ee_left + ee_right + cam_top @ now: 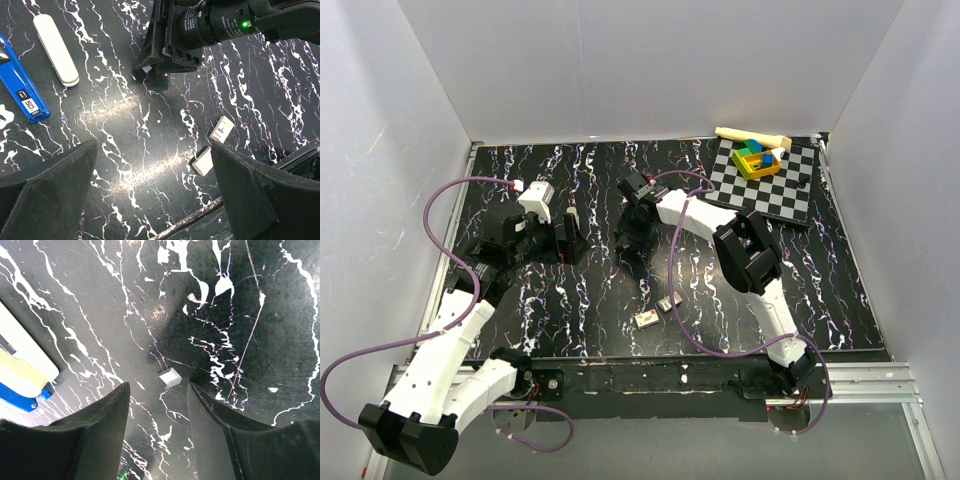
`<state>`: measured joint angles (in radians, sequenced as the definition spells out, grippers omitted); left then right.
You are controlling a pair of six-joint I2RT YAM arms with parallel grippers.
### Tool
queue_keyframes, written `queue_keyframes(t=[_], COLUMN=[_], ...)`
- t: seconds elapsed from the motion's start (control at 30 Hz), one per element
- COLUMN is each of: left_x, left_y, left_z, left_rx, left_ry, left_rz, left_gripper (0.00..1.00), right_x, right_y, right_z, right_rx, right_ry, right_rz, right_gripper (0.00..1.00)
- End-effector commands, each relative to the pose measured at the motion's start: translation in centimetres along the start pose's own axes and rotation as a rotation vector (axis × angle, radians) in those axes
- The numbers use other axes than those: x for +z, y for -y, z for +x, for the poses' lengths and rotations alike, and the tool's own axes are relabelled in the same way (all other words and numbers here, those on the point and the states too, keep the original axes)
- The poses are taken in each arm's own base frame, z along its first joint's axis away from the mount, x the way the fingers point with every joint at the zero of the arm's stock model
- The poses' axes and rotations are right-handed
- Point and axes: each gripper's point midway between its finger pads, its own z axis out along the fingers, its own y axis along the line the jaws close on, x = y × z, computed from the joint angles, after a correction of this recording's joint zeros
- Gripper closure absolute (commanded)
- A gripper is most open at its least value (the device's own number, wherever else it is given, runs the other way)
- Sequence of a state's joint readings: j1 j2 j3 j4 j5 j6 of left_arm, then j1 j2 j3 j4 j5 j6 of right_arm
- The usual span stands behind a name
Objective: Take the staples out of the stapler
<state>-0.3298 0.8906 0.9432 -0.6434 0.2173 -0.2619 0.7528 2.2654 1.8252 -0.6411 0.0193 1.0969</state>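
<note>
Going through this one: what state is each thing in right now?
stapler: open, beige cover lying beside the blue body on the table.
left gripper: open, empty.
right gripper: open, staple strip on the table just off its tips, not gripped.
two small boxes: loose on the table.

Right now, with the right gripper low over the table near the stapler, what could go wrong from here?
1. The small staple strip lies flat at the tips of the open right gripper; closing could flick it away.
2. The left gripper faces the right one closely, so the arms might collide.
3. Two small boxes lie loose on the table and could get swept.
</note>
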Motion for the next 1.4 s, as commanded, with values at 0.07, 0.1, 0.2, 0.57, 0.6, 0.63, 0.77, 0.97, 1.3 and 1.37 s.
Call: queue_keyframes(t=[0.07, 0.1, 0.2, 0.57, 0.6, 0.63, 0.77, 0.97, 1.3, 1.37], left_x=[-0.1, -0.2, -0.2, -0.1, -0.1, -0.1, -0.1, -0.2, -0.6, -0.7], left_y=[0.2, 0.2, 0.3, 0.4, 0.5, 0.5, 0.6, 0.7, 0.8, 0.8], left_z=[-0.4, -0.4, -0.4, -0.5, -0.5, -0.6, -0.6, -0.6, -0.4, -0.5], left_rx=[0.015, 0.015, 0.016, 0.016, 0.015, 0.016, 0.017, 0.016, 0.019, 0.02], left_ry=[0.019, 0.02, 0.021, 0.019, 0.017, 0.02, 0.021, 0.025, 0.035, 0.039], left_rz=[0.01, 0.01, 0.012, 0.021, 0.022, 0.024, 0.03, 0.032, 0.038, 0.039], left_gripper=[0.02, 0.02, 0.02, 0.02, 0.02, 0.02, 0.02, 0.02, 0.02, 0.02], right_x=[1.2, 1.3, 1.4, 1.2, 1.1, 1.1, 1.1, 1.4, 1.6, 1.7], right_y=[0.4, 0.6, 0.7, 1.1, 1.1, 1.2, 1.7, 2.1, 1.3, 1.3], right_z=[-1.2, -1.4, -1.5, -2.1, -2.1, -2.2, -1.8, -0.8, 0.3, 0.4], right_rx=[0.009, 0.006, -0.003, -0.067, -0.081, -0.098, -0.143, -0.172, -0.177, -0.177], right_ry=[0.051, 0.058, 0.063, 0.074, 0.074, 0.072, 0.063, 0.063, 0.051, 0.051], right_rz=[0.042, 0.049, 0.06, 0.103, 0.107, 0.111, 0.142, 0.172, 0.17, 0.175], right_gripper=[0.43, 0.43, 0.43, 0.5, 0.51, 0.51, 0.52, 0.52, 0.51, 0.52])
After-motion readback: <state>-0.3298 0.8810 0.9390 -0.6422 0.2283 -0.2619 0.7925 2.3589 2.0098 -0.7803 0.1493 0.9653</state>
